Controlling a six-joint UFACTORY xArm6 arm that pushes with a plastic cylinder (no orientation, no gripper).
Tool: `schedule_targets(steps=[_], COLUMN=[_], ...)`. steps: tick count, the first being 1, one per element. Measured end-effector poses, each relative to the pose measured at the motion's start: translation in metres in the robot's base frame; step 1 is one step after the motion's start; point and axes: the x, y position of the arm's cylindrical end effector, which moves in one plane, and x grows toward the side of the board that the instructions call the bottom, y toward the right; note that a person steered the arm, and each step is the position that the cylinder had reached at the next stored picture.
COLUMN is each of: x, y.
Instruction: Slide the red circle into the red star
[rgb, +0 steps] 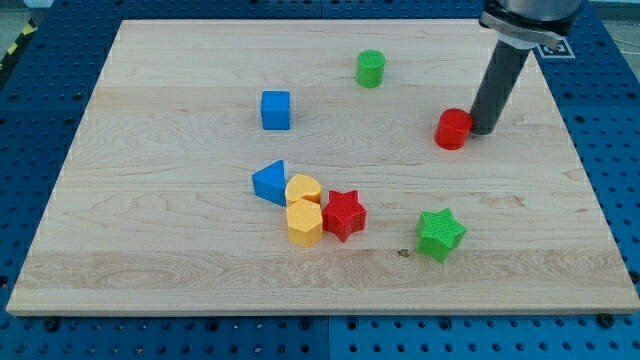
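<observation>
The red circle (453, 129) is a short red cylinder on the wooden board (150, 250), right of centre. My tip (482, 130) is at its right side, touching or nearly touching it. The red star (344, 214) lies lower and to the left, near the board's middle, touching a yellow hexagon block (304, 223). The rod rises from the tip toward the view's top right.
A yellow block (303, 189) and a blue triangle (270, 182) sit just left of the red star. A green star (440, 233) lies at lower right. A blue cube (275, 110) and a green cylinder (370, 69) sit toward the top.
</observation>
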Motion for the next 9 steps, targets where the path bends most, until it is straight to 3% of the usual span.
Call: schedule_targets(steps=[9], x=[0.022], y=[-0.14])
